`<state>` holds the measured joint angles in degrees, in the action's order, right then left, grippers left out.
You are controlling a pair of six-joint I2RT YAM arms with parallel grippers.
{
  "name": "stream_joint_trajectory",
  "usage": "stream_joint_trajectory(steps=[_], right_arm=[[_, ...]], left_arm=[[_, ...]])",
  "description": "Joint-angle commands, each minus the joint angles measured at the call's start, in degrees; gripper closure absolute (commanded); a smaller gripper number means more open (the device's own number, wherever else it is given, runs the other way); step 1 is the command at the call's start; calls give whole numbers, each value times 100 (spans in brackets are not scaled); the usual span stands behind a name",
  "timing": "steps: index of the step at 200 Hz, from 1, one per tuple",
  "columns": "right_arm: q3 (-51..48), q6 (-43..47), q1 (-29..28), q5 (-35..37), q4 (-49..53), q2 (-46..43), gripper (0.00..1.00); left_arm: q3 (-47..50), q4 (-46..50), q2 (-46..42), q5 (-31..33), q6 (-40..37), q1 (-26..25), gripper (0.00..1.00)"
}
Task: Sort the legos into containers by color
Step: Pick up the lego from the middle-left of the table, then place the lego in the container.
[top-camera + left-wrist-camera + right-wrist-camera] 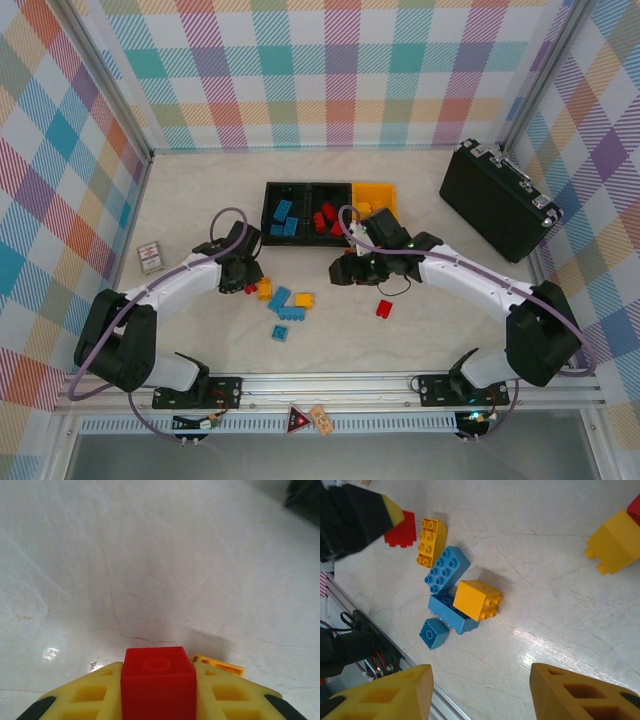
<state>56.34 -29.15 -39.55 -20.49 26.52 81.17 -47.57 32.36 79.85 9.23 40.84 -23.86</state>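
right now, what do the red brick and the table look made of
The red brick: likely moulded plastic, smooth with a slight sheen, crisp edges and a round stud. The table: hard pale top with faint veining and glossy glare spots; stone or printed laminate, cannot tell.

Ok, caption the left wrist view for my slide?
Left end effector shut on a red lego, yellow lego beside it on the table.
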Motion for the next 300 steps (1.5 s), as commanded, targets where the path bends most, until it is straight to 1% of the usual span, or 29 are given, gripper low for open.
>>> stream_joint_trajectory(steps=[1, 20, 47, 105, 140, 168, 208, 239, 258, 270, 279, 290, 300], right_arm=[[-103, -95, 22, 163, -29, -214, 46], [-185, -164, 147, 294, 6, -347, 46], [-360, -284, 455, 476, 127, -616, 46], [-802, -357, 1047, 634, 356, -1305, 46], [-1023, -364, 1184, 665, 445, -1567, 46], [-1170, -390, 1264, 670, 487, -1747, 46], [-1235, -357, 1351, 693, 606, -1901, 46], [-1288, -350, 1397, 687, 635, -1996, 45], [-1318, -359, 1412, 683, 624, -2030, 45], [-1316, -355, 1421, 678, 624, -2023, 45], [-1317, -356, 1423, 670, 609, -2019, 45], [-1318, -358, 1424, 654, 598, -2008, 45], [-1316, -375, 1424, 636, 584, -1984, 45]], left_arm=[[-520, 290, -109, -134, -98, -153, 83], [-961, 339, 102, -167, -101, -380, 83], [-1766, 402, 642, -132, -149, -757, 83], [-3683, 408, 2264, -228, -287, -1257, 83], [-4842, 429, 3230, -339, -322, -1300, 83], [-5737, 505, 3920, -182, -424, -1290, 82], [-7089, 920, 4919, -68, -533, -1257, 82], [-7763, 1182, 5390, 60, -536, -1212, 82], [-7928, 1234, 5514, 65, -549, -1195, 81], [-7952, 1213, 5543, 70, -543, -1188, 79], [-7967, 1209, 5565, 53, -544, -1187, 76], [-7978, 1221, 5568, 49, -529, -1188, 66], [-7977, 1226, 5565, 20, -533, -1186, 62]])
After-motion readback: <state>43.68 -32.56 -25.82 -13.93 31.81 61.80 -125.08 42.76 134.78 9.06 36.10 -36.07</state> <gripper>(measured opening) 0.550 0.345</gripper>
